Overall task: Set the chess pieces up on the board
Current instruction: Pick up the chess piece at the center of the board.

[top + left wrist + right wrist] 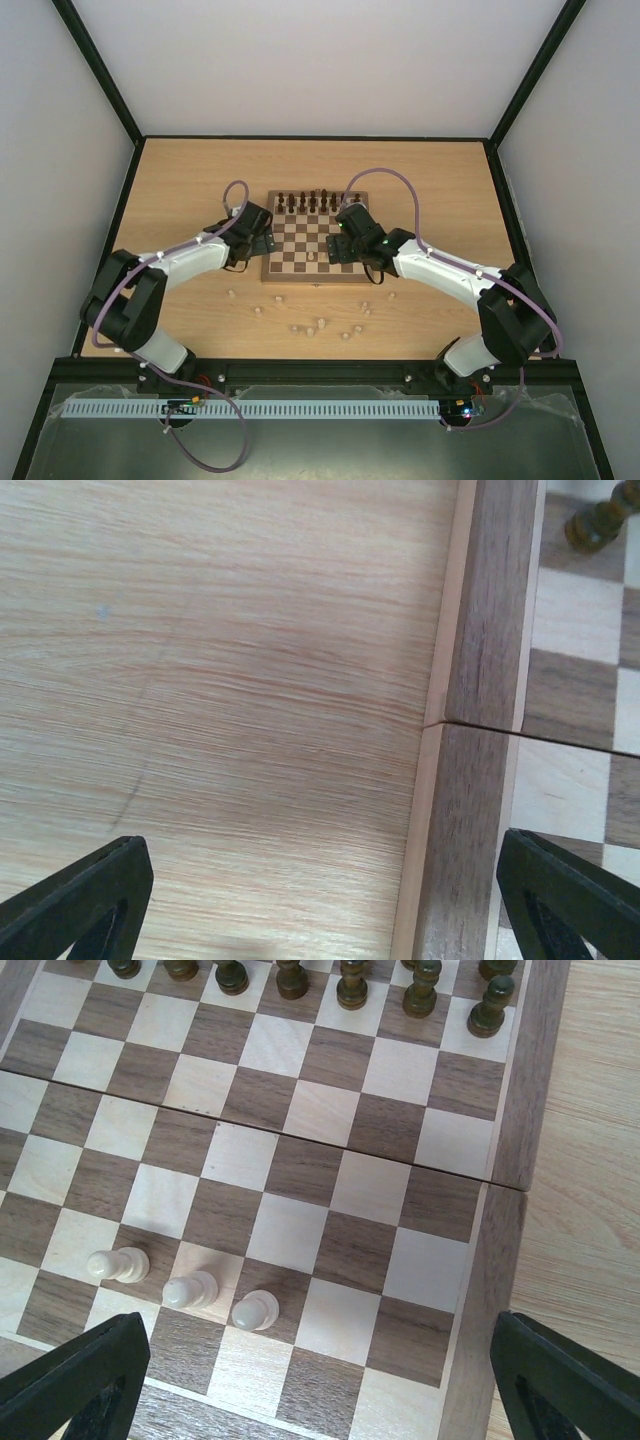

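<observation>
**Pale chess pieces mostly scattered off the board, both pairs of jaws spread and empty**

From above, the left jaws are seen at the board's left edge and the right jaws over its right half. Neither pair is seen to hold anything. Most pale pieces are strewn on the surface between the board's near edge and the arm bases. Dark pieces are lined along the far rows. Wide bare surface is offered on both sides of the board.

In the left wrist view, the jaws are spread wide with nothing between them. Bare surface and the board's dark border are framed below them. One dark piece is seen at the top right corner.

In the right wrist view, the jaws are spread wide and grip nothing. Three pale pieces are set in a row on neighbouring squares, one rank in from the near edge. They stand upright. Several ranks of open squares lie between them and the dark pieces at the far edge.
</observation>
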Controlling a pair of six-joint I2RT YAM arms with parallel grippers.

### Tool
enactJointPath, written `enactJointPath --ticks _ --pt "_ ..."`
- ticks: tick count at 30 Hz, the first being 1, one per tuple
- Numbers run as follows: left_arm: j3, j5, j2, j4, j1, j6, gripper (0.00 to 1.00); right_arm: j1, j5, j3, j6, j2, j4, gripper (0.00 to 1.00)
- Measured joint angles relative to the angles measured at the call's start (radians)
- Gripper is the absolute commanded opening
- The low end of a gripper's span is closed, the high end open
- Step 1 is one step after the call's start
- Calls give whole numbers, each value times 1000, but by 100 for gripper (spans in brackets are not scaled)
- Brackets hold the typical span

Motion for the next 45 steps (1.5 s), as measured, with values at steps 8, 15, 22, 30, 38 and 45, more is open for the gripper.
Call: enactJointPath --ticks 8,15,22,30,38,45 --pt "-21 -29 -104 -47 0 -59 96 0 -28 -5 1 -5 4 93" --pt "-109 -47 -189 -76 0 -115 91 0 -51 -8 4 -14 9 91" --pt "-157 -43 -186 -74 -9 -145 82 0 -70 -11 4 -24 16 90" --pt "-186 -40 -182 -60 -49 -155 56 0 -79 -12 4 -26 19 89" --pt "-192 -33 -168 -43 -68 -146 42 0 -82 -13 4 -26 21 89" --pt "-197 -27 -124 -22 -68 -136 23 0 -84 -14 4 -26 21 88"
